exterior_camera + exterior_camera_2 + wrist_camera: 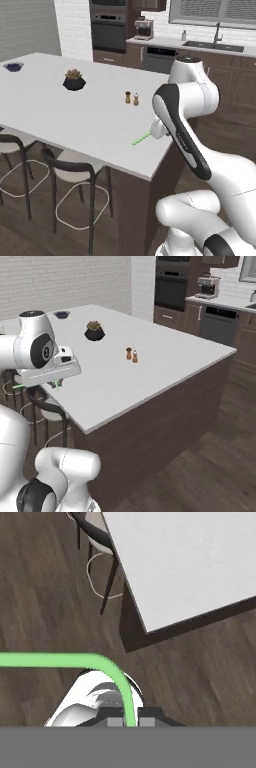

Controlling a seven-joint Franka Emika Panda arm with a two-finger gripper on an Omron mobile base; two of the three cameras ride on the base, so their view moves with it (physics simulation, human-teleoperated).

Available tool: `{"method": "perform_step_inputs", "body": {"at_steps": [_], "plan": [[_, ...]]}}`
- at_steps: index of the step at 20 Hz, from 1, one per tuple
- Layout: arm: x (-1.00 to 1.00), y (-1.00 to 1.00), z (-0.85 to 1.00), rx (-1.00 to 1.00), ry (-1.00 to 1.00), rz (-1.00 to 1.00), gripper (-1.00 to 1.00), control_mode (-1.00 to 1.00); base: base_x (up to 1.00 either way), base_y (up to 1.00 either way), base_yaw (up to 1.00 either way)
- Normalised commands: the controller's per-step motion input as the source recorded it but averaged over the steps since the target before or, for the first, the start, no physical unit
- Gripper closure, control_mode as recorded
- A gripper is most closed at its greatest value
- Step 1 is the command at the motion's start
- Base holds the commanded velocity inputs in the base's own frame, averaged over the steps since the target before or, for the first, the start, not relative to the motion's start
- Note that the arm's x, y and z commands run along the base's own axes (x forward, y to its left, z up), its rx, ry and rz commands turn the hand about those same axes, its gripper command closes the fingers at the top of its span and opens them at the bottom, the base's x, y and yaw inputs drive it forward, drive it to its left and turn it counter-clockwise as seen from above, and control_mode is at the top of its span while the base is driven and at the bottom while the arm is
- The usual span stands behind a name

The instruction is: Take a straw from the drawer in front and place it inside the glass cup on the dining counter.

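My gripper (131, 722) is shut on the light green straw (60, 660), which rises from between the two fingertips and runs off to the left in the hand view. In the left base view the straw (141, 139) sticks out from behind my forearm, over the floor, seen against the white top of the dining counter (75, 120) near its front right corner. Below the hand lies the dark wood floor, beside that corner of the dining counter (190, 562). The glass cup and the drawer are out of view.
On the counter stand a dark potted plant (74, 80), two small shakers (131, 98) and a blue-filled bowl (13, 66) at the far left. Bar stools (75, 172) line the counter's near side. The oven wall and sink counter run along the back.
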Motion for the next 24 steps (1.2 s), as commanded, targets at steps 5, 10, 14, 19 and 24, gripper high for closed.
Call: {"method": "perform_step_inputs", "body": {"at_steps": [5, 10, 14, 19, 24], "plan": [[0.0, 0.0, 0.0, 0.0, 0.0, 0.0, 1.0, 1.0, 0.0, 1.0, -0.12], [0.0, 0.0, 0.0, 0.0, 0.0, 0.0, 1.0, 1.0, 0.17, 1.0, -0.16], [0.0, 0.0, 0.0, 0.0, 0.0, 0.0, 1.0, 1.0, 0.15, 1.0, -0.16], [0.0, 0.0, 0.0, 0.0, 0.0, 0.0, 1.0, 1.0, 0.12, 1.0, -0.15], [0.0, 0.0, 0.0, 0.0, 0.0, 0.0, 1.0, 1.0, 0.15, 1.0, -0.14]]}}
